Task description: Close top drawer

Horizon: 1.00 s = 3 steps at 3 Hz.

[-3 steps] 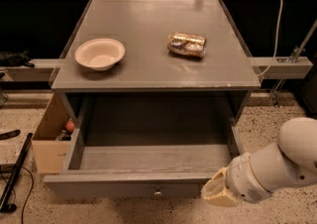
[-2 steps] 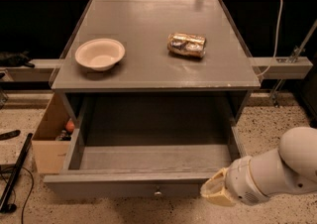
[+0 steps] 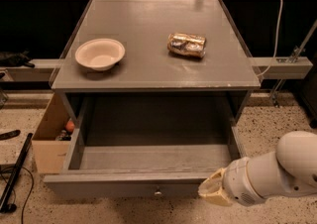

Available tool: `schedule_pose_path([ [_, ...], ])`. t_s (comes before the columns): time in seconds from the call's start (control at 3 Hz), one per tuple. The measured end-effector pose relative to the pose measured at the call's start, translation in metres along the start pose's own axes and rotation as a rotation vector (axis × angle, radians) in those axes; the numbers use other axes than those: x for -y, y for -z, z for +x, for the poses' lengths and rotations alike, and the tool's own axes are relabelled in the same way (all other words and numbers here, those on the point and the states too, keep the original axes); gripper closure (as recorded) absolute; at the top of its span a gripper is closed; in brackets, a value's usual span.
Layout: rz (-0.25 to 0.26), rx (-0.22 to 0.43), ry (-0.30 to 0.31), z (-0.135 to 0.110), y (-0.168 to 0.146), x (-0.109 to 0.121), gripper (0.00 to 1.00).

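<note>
The top drawer (image 3: pixel 148 161) of the grey table is pulled far out and its deep boxy inside is empty. Its flat front (image 3: pixel 124 187) faces me at the bottom of the view, with a small round metal knob (image 3: pixel 157 193) at centre. My gripper (image 3: pixel 214 192) is at the lower right, on the end of the white arm, right against the right end of the drawer front, just to the right of the knob. Its cream-coloured fingers and white body show.
On the table top (image 3: pixel 148 69) stand a white bowl (image 3: pixel 100 54) at the left and a crushed shiny can (image 3: pixel 186 44) at the right. A cardboard box (image 3: pixel 49 141) with small items sits on the floor at the drawer's left. A black rod (image 3: pixel 15 173) lies on the floor at far left.
My arm and gripper have dropped slightly and drifted a little along the drawer front. The drawer has not visibly moved.
</note>
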<state>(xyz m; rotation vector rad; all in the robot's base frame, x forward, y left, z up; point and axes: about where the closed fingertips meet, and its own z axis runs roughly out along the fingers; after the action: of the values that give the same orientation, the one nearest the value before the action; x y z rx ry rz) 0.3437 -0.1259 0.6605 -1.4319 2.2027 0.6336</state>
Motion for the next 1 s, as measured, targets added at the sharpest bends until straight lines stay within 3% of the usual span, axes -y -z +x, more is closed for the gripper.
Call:
schedule_pose_path([
  [1.0,0.004,0.002,-0.003,-0.010,-0.017,0.014,0.04],
])
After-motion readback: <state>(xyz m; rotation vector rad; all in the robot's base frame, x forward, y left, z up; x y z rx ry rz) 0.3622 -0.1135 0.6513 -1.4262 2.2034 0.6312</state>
